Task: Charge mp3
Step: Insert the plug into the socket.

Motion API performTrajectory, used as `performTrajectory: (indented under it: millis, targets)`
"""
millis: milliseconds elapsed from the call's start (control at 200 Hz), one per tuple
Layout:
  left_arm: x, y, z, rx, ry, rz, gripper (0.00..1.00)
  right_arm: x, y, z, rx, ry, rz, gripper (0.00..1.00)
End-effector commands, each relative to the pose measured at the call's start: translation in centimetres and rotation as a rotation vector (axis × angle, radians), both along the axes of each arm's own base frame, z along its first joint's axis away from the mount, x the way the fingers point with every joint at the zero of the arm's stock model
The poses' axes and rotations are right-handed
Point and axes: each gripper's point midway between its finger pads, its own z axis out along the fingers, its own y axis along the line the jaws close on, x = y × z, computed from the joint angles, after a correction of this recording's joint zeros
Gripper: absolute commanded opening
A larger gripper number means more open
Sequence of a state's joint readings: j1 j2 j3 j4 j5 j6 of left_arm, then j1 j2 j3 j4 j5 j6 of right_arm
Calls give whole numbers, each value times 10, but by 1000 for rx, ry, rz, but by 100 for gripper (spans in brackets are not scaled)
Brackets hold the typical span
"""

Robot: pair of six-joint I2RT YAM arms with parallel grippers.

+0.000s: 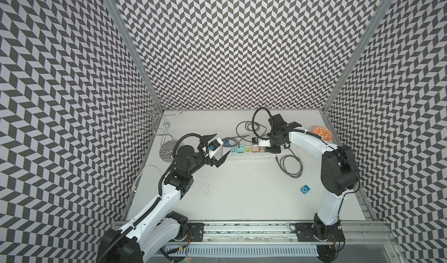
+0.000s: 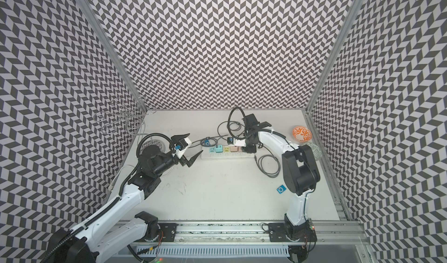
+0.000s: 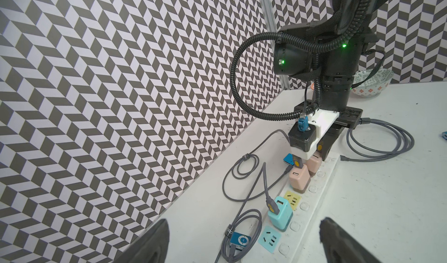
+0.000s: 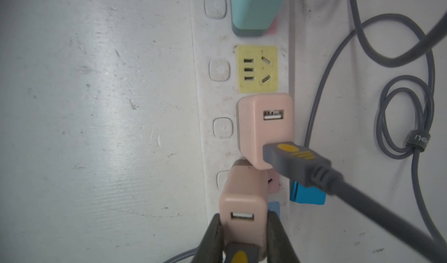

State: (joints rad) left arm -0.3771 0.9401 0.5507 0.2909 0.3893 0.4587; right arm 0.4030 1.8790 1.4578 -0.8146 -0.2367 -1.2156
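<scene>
**Charging corner: two players wired, one outstanding**

1. Power strip [image 3: 316, 208], at the back of the counter [image 1: 242, 194]. It carries a teal charger [image 3: 281, 214], a light pink charger [image 4: 261, 133] and a darker pink charger [image 4: 243, 196].
2. Tethered mp3 player [image 3: 70, 240], blue, by the strip's left end. Its cable appears to run to the plug seated in the teal charger. I judge this one done.
3. Second mp3 player [image 4: 307, 195], just behind the strip. A plug [image 4: 297, 160] sits in the light pink charger, whose other port shows empty. Charging, by my reading.
4. Third mp3 player [image 1: 305, 189], bare of cable, well apart from the strip, near the right arm's base. A loose cable [image 1: 290, 165] lies coiled between the two.
5. Right hand [image 4: 243, 214], narrowed on what looks like a grey USB plug [image 4: 239, 254], right at the darker pink charger. The plug is already in; the empty port is the other one. Whether the fingers also touch the charger, I cannot tell.
6. Left hand [image 1: 221, 144], wide and empty, over the strip's left end.
</scene>
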Motion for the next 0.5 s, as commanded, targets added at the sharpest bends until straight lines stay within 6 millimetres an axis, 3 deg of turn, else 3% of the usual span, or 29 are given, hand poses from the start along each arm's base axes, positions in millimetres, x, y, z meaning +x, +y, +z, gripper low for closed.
performTrajectory:
  millis: [0,205,496]
  targets:
    - [-6,0,8,-11,-35,-19,97,-45,8,-9,38,155,74,0]
    - [-10,0,11,-15,-44,-31,97,-54,4,-3,24,187,40,0]
    - [-12,-1,11,-16,-47,-39,97,-22,4,-14,-33,159,-69,0]
